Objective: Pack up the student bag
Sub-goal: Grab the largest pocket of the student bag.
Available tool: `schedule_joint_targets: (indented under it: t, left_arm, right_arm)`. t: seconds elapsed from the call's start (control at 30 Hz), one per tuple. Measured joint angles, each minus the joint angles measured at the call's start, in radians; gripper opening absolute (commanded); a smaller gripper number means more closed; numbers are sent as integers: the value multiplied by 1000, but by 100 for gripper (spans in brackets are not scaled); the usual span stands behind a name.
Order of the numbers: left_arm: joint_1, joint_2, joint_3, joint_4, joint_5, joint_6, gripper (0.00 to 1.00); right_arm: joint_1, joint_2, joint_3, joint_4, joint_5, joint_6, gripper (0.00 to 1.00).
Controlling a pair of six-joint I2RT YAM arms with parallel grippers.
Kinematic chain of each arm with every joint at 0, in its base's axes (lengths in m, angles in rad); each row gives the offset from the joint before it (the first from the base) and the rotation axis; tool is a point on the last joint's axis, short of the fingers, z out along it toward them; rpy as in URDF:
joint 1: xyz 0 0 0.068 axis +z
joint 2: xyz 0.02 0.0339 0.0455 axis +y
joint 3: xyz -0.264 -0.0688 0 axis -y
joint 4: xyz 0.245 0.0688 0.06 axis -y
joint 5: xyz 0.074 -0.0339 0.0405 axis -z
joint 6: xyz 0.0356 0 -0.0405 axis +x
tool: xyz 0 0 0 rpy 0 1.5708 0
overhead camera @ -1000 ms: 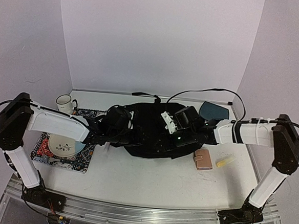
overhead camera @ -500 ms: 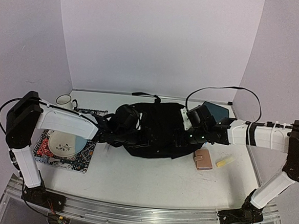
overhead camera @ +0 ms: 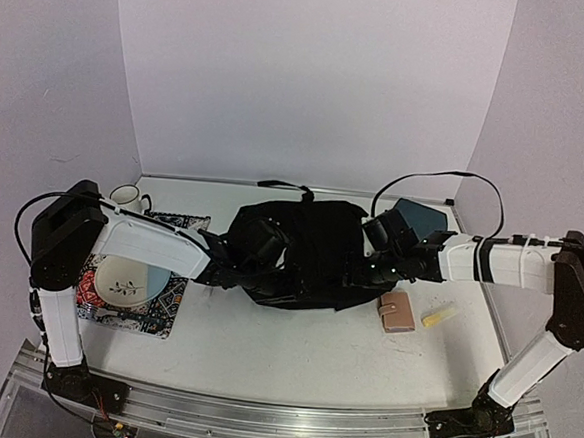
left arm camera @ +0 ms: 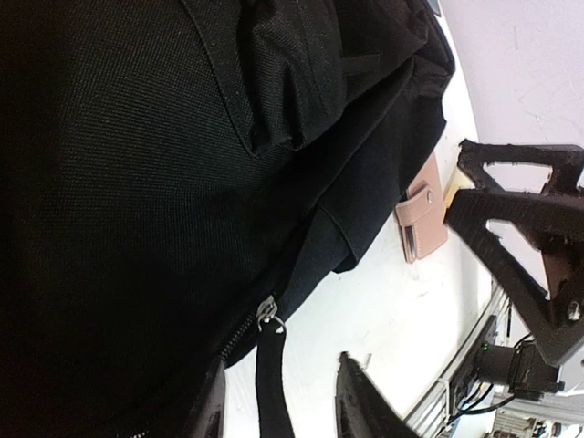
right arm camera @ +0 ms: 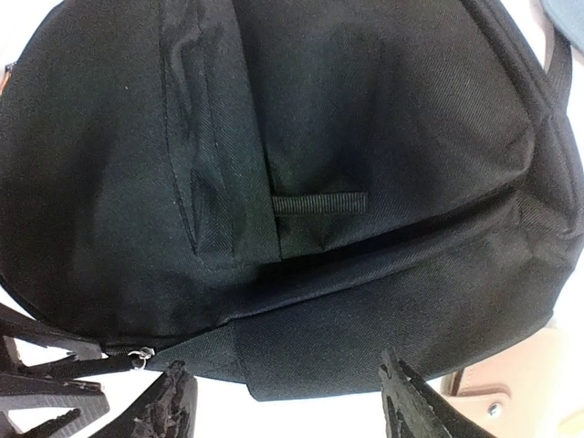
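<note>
The student bag [overhead camera: 310, 242], a large black backpack, lies mid-table between both arms. My left gripper [overhead camera: 268, 275] is at its near edge. In the left wrist view the fingers stand apart, open, with the black zipper pull strap [left arm camera: 272, 388] hanging loose between them below the metal slider [left arm camera: 268, 313]. My right gripper [overhead camera: 351, 280] is at the bag's near right edge. In the right wrist view it [right arm camera: 287, 406] is open, straddling the bag's [right arm camera: 301, 164] lower seam without touching it. The bag's [left arm camera: 119, 182] inside is hidden.
A pink wallet [overhead camera: 398, 312] and a small yellow item [overhead camera: 439, 314] lie right of the bag. A dark blue-grey tray [overhead camera: 419, 216] sits behind my right arm. At the left are a mug [overhead camera: 125, 198] and a plate [overhead camera: 122, 282] on a patterned mat.
The right gripper has drawn back from over the bag's middle to its near right edge. The left gripper has moved right along the bag's front edge.
</note>
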Motion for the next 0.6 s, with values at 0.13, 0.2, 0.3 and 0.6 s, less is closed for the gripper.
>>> schedule_joint_targets:
  t: [0.13,0.2,0.3,0.6]
  left_arm:
    - [-1,15,23,-11,0,-6,15]
    - [-1,16,26,-15,0,-6,5]
    - [-1,16,26,-19,-6,-3,0]
    - [-1,-7,26,-25,-9,5,0]
  right_arm:
    - [0,5,0,0,-22,35,74]
    - [0,6,0,4,-38,58,76]
    - [0,7,-9,22,-73,97,78]
    - [0,75,-20,65,-170,197,88]
